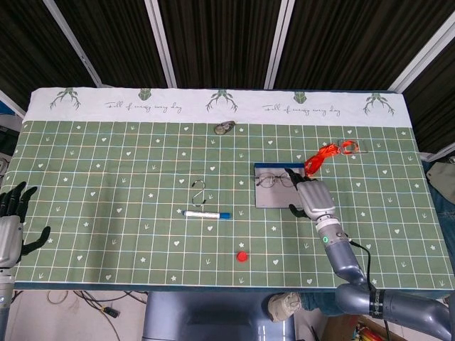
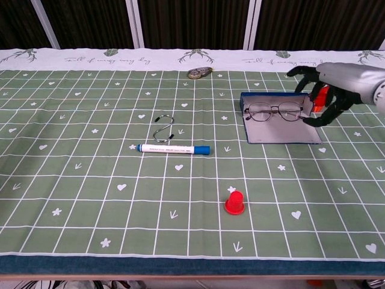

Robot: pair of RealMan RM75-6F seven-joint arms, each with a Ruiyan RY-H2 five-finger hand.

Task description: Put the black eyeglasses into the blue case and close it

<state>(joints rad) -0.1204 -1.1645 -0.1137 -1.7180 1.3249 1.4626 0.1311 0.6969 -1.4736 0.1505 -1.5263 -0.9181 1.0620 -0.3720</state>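
The black eyeglasses [image 1: 275,179] [image 2: 275,111] lie folded at the far end of the open blue case [image 1: 270,197] [image 2: 283,133], which lies flat with its grey lining facing up. My right hand [image 1: 315,199] [image 2: 328,91] hovers just right of the case with its fingers spread and nothing in it. It is apart from the glasses. My left hand [image 1: 11,229] hangs at the table's near left corner, fingers apart and empty, seen only in the head view.
A red-orange clip with a cord [image 1: 328,150] [image 2: 320,98] lies just behind my right hand. A metal S-hook [image 2: 163,127], a blue-capped marker [image 2: 173,149] and a red cap [image 2: 234,202] sit mid-table. A small metal object [image 2: 199,73] lies near the far edge.
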